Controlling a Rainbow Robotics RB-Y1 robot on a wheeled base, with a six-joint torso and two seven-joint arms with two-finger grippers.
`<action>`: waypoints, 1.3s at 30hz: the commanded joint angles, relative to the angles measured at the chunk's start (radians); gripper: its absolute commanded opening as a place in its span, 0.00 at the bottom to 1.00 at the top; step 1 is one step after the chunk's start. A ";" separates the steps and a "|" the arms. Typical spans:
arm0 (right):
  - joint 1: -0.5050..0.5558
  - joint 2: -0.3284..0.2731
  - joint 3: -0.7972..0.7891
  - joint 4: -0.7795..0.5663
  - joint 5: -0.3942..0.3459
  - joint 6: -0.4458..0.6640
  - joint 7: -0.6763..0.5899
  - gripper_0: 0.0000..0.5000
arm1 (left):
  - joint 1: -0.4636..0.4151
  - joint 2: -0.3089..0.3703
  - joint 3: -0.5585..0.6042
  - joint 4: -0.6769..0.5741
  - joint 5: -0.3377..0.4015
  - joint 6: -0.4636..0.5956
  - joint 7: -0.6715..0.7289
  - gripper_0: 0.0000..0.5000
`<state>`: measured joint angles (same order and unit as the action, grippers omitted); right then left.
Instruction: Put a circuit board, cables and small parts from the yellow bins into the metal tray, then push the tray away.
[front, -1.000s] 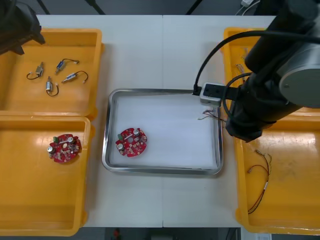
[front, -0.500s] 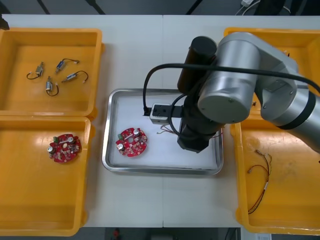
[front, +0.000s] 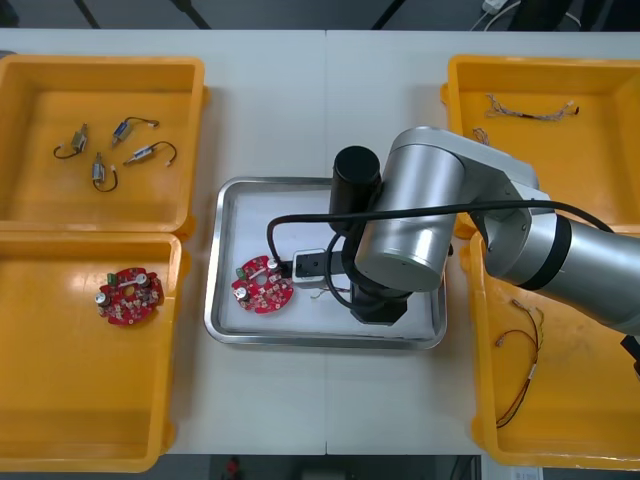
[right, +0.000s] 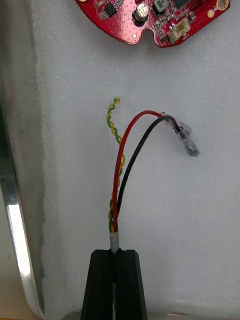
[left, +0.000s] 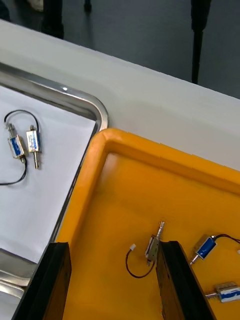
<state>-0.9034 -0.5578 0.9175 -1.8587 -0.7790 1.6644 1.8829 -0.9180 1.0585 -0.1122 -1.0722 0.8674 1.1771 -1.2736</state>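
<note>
My right gripper (right: 115, 253) is shut on the taped end of a red and yellow cable (right: 120, 165), which also has a black strand. The cable hangs just over the white inside of the metal tray (front: 225, 192), its free ends close to a round red circuit board (right: 155, 17). From the front, the right arm (front: 400, 235) reaches over the tray and covers the gripper; the board (front: 262, 284) lies at the tray's left. My left gripper (left: 110, 280) is open above an orange bin (left: 165, 200), with small metal parts on the bin floor below.
The far-left bin (front: 180, 75) holds several small metal parts (front: 110, 155); the near-left bin a second board (front: 128, 296). Cables lie in the far-right bin (front: 525, 110) and the near-right bin (front: 520, 360). The left wrist view shows a tray corner (left: 97, 107) with two small metal parts (left: 22, 145).
My right arm has swung left from the right bins across the tray, carrying the cable to beside the board. The left arm has gone from the front view's far-left corner.
</note>
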 joint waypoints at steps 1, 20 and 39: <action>0.020 0.027 0.003 0.029 0.037 -0.049 0.048 0.00 | -0.088 -0.048 0.032 0.040 -0.001 -0.040 -0.147 1.00; 0.061 0.012 -0.012 0.030 0.052 -0.087 0.035 1.00 | -0.088 -0.161 -0.190 0.087 -0.024 -0.202 -0.190 1.00; 0.072 -0.120 -0.358 -0.151 0.001 0.149 0.012 1.00 | -0.088 -0.204 -0.282 0.205 -0.028 -0.289 -0.213 1.00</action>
<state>-0.8458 -0.6216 0.6458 -1.9602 -0.7527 1.7889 1.9114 -0.9519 0.8633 -0.3633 -0.8744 0.8425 0.9028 -1.4350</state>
